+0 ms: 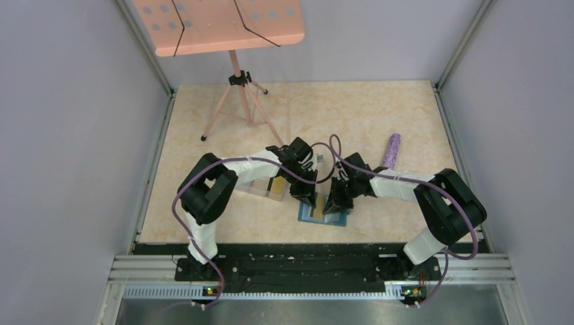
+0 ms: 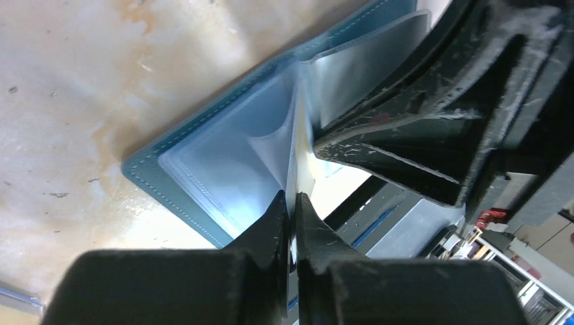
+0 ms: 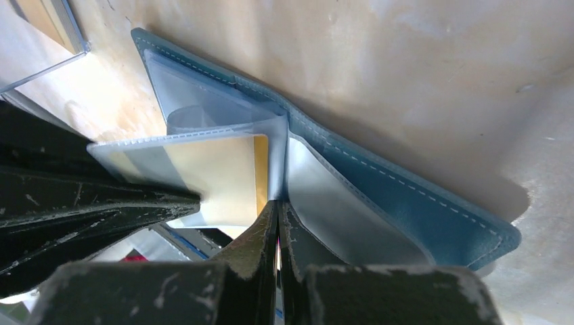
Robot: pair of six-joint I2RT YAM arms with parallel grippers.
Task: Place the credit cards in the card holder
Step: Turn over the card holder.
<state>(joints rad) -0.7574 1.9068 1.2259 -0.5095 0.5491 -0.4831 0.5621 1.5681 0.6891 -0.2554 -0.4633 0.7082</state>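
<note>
Front-centre on the worktop (image 1: 379, 122), the holder (image 1: 325, 220) lies open and flat w/ both claws down on it, side by side. L claw (image 2: 291, 206) is clamped on a clear sleeve (image 2: 296, 145) at the fold; R claw (image 3: 277, 220) is pinched on a sleeve edge too. Gold card (image 3: 227, 172) sits inside a sleeve just beside R claw's tips.

The beige marbled table (image 1: 352, 115) carries an open teal card holder (image 1: 323, 219) lying flat at the middle near its near edge, a clear plastic box (image 1: 258, 189) just to its left, a purple roll (image 1: 392, 150) farther off to the right, and a pink tripod stand (image 1: 237, 101) at the far left.
</note>
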